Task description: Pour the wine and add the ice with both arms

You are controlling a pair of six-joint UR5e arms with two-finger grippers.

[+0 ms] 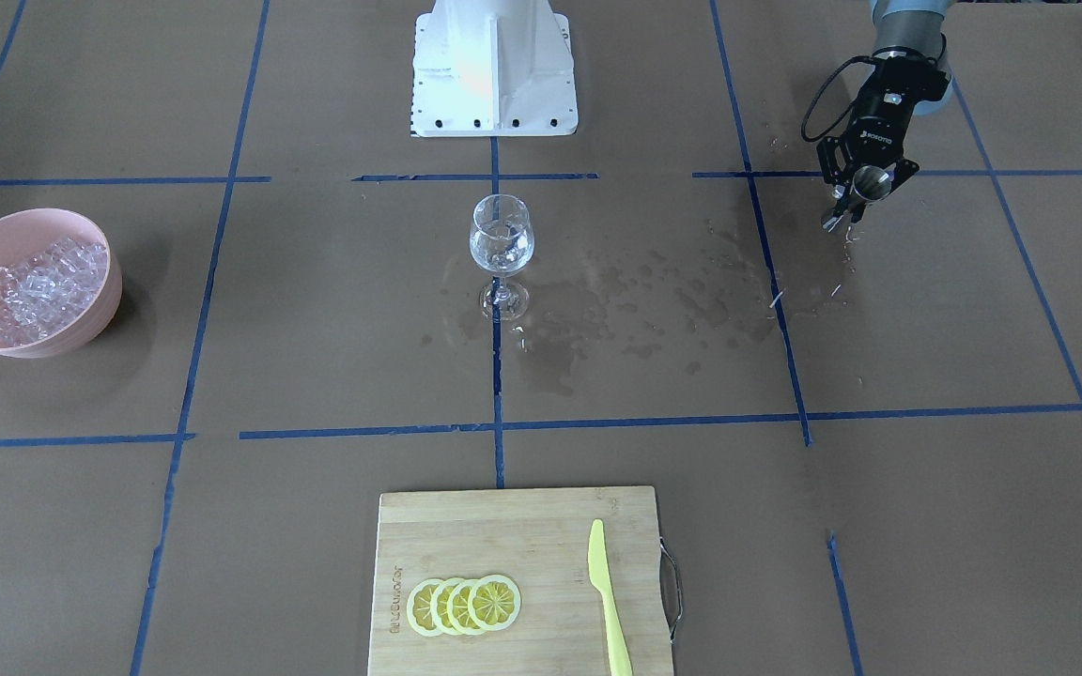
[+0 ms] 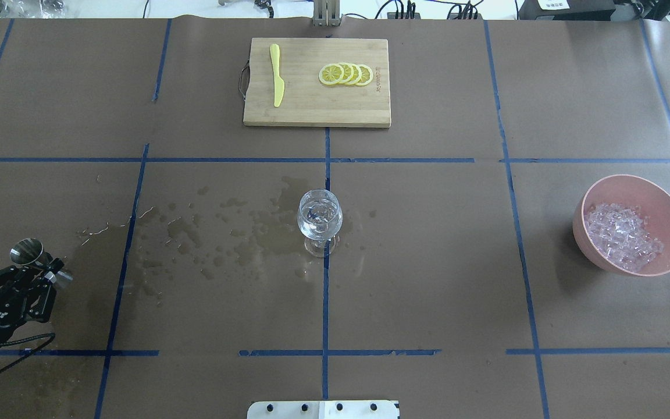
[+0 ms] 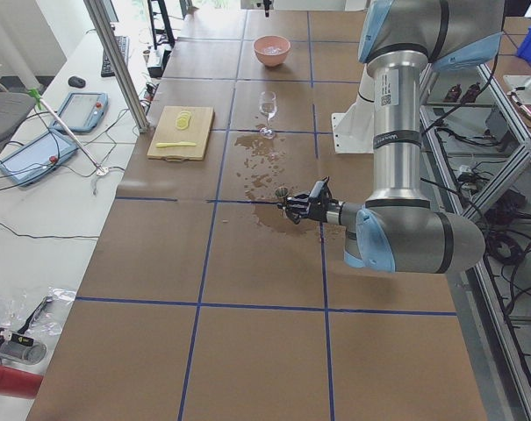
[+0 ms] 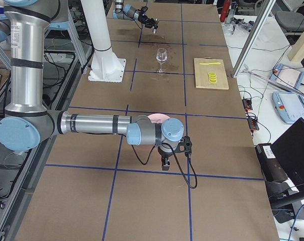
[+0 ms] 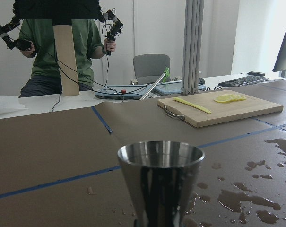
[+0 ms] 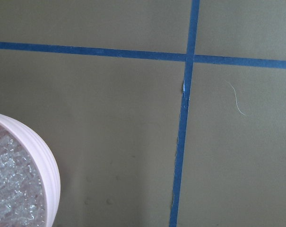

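Left gripper [image 2: 41, 269] fingers clamp our jigger [image 2: 27, 250], well apart from the wine glass [image 2: 319, 218]; tilting risks spills. Right gripper [image 4: 165, 163]: empty; whether it is open, we cannot tell.

Whitish ice [image 2: 623, 235], pink bowl [image 2: 643, 189], brown table [image 2: 428, 262]

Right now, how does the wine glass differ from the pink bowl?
The wine glass is clear and stemmed; the pink bowl is opaque and squat. The glass holds a little clear liquid; the bowl holds ice cubes. Both stand open-topped on the brown table.
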